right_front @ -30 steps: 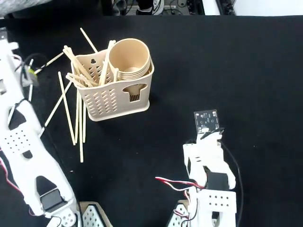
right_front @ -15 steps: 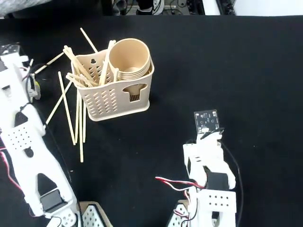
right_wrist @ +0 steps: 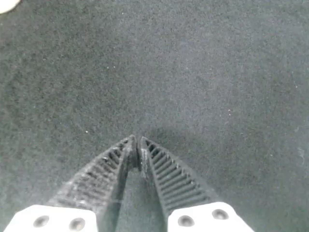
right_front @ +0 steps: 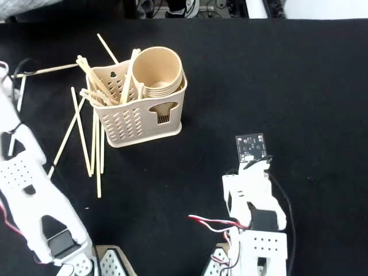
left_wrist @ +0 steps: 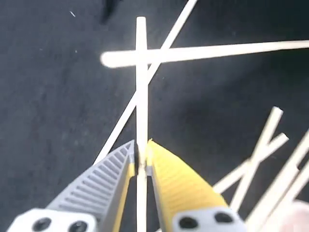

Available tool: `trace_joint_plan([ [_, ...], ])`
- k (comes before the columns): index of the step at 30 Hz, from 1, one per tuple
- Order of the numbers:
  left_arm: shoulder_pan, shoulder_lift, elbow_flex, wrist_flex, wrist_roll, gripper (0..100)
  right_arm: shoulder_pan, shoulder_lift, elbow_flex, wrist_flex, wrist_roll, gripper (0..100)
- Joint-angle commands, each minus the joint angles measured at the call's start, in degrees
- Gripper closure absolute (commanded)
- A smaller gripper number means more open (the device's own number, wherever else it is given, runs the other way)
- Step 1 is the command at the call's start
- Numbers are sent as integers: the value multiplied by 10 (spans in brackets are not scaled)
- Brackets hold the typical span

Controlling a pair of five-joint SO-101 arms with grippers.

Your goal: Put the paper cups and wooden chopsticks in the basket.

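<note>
Loose chopsticks [right_front: 97,167] litter the left of the basket [right_front: 138,123]; its right offers passage.

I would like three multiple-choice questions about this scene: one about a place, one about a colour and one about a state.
1. Where are the paper cups?
A. inside the basket
B. beside it
C. behind it

2. What colour is the basket?
A. blue
B. beige
C. red

3. What state is the left gripper in?
A. open and empty
B. shut on a cup
C. shut on a chopstick

Answers:
1 A: the stack stands within the basket's walls in the high view.
2 B: its perforated walls are beige.
3 C: the left wrist view shows one stick clamped in it.
</note>
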Motion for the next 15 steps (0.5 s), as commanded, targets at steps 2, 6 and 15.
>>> trace_joint_plan([
  [2, 35, -287, 269, 1, 6, 971, -5, -6, -1, 2, 3, 986],
  [6, 67, -441, 403, -45, 5, 971, -5, -6, -1, 2, 3, 986],
  [15, 139, -736, 643, -200, 10, 971, -5, -6, -1, 2, 3, 986],
])
